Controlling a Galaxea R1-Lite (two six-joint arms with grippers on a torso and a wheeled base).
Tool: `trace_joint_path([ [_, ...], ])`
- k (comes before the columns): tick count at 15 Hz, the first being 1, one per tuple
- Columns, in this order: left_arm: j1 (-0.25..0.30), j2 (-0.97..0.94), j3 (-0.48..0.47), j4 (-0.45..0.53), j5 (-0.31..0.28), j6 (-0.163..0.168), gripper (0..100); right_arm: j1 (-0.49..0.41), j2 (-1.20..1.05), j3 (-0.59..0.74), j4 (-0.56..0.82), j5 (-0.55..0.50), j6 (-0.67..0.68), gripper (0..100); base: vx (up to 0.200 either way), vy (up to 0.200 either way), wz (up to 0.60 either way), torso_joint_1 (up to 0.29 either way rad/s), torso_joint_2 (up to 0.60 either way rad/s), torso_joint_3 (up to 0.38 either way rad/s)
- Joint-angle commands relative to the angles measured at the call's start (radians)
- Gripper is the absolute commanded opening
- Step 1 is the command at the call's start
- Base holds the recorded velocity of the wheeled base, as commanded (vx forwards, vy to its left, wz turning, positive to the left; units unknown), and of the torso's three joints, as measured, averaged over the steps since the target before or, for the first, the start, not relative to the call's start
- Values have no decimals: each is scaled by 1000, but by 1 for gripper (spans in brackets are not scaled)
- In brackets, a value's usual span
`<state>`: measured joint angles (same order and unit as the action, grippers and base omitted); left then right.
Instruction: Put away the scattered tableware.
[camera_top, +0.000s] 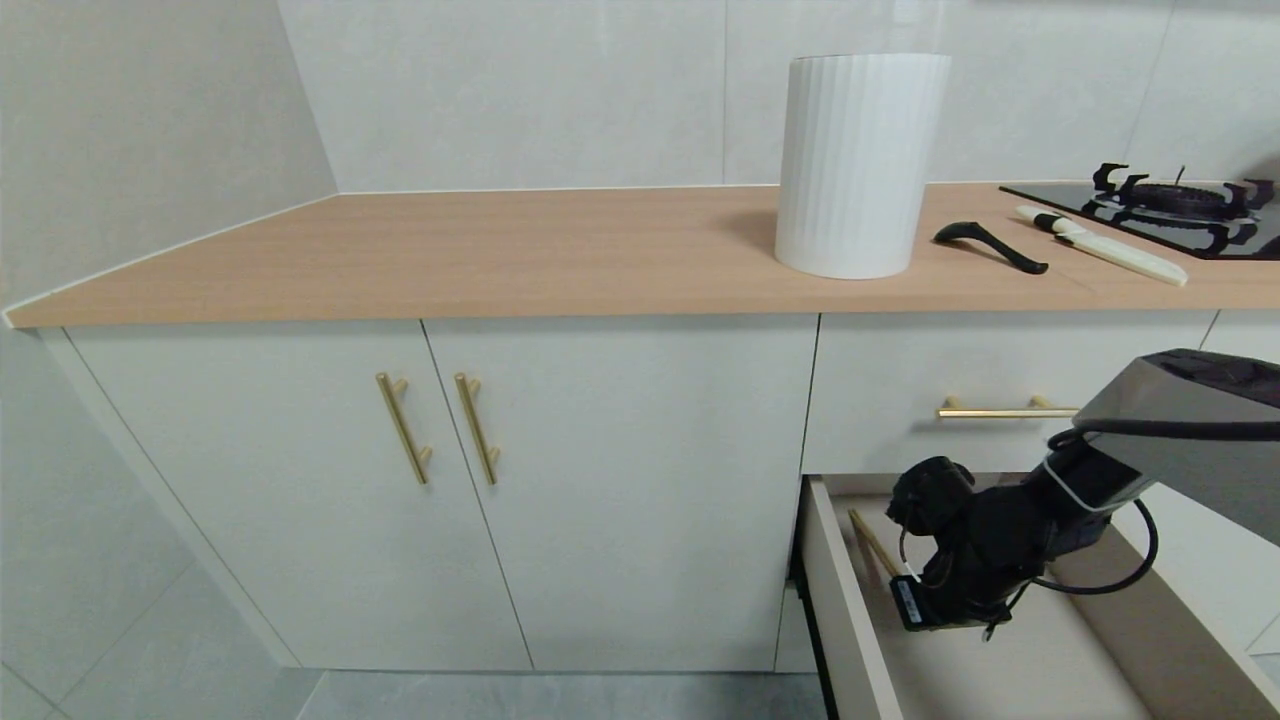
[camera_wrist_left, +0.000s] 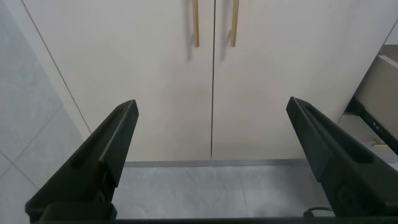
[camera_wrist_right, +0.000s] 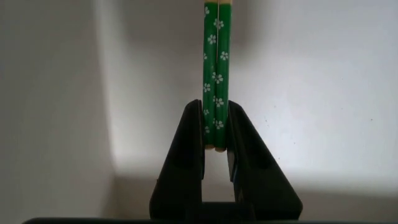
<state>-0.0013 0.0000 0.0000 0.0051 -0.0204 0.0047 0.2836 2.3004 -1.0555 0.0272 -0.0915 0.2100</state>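
Observation:
My right gripper (camera_wrist_right: 216, 134) is shut on a pair of green chopsticks (camera_wrist_right: 215, 68) with white flowers, held together low inside the open drawer (camera_top: 850, 610). In the head view the right gripper (camera_top: 915, 560) sits in the drawer's left part, and the chopsticks (camera_top: 872, 540) jut from it as thin tan sticks toward the drawer's back left corner. On the wooden countertop (camera_top: 500, 250) lie a black spoon (camera_top: 990, 245) and a white knife (camera_top: 1100, 245). My left gripper (camera_wrist_left: 211, 106) is open and holds nothing, low in front of the cabinet doors (camera_wrist_left: 211, 74).
A tall white ribbed container (camera_top: 855, 165) stands on the counter left of the spoon. A black gas hob (camera_top: 1170, 205) is at the far right. A shut drawer with a gold handle (camera_top: 1005, 410) sits above the open one. Two cabinet doors carry gold handles (camera_top: 440, 428).

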Motion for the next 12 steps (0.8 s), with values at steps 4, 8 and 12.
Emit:
trace_joint_path([
  [4, 0, 2, 0, -1, 0, 0, 100, 3, 17, 2, 0, -5, 0, 100, 0, 0, 0, 0, 0, 0],
  [8, 0, 2, 0, -1, 0, 0, 100, 3, 5, 5, 0, -4, 2, 100, 0, 0, 0, 0, 0, 0],
  [12, 0, 0, 0, -1, -1, 0, 100, 29, -210, 80, 20, 21, -9, 100, 0, 0, 0, 0, 0, 0],
])
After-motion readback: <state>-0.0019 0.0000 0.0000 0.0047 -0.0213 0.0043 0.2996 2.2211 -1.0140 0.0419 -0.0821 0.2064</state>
